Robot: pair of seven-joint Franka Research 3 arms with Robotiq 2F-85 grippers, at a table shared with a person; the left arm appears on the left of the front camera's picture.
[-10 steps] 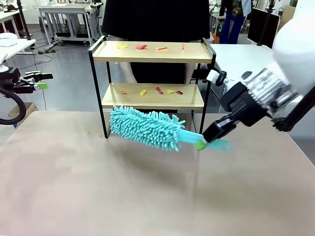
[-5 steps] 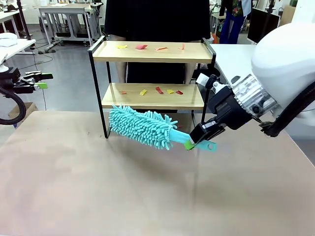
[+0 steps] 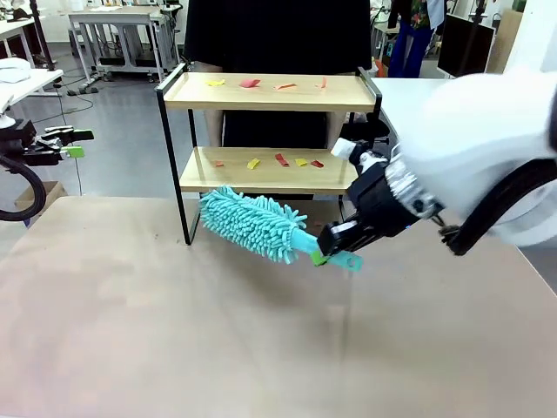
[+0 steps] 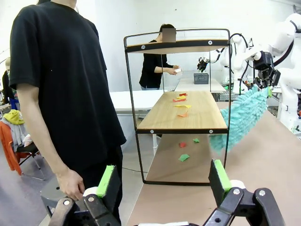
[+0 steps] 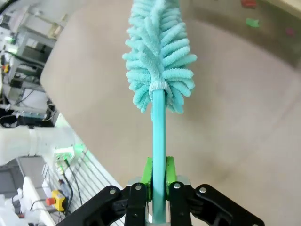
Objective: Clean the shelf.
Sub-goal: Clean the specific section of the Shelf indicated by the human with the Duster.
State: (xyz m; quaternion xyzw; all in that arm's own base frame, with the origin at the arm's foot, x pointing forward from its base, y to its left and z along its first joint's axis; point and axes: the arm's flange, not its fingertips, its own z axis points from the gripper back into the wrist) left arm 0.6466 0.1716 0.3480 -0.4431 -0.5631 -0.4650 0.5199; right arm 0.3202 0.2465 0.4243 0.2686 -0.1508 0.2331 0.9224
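Pinching a teal duster (image 3: 257,225), the right gripper (image 3: 324,255) held it before the shelf (image 3: 270,102), paper scraps (image 3: 280,159) on both boards. The left gripper (image 4: 163,165) gaped.

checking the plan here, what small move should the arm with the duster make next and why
Probably lower the duster a little and ease it in under the lower board: the right gripper is shut on its handle, its head hangs below that board's front edge, and paper scraps lie under it.
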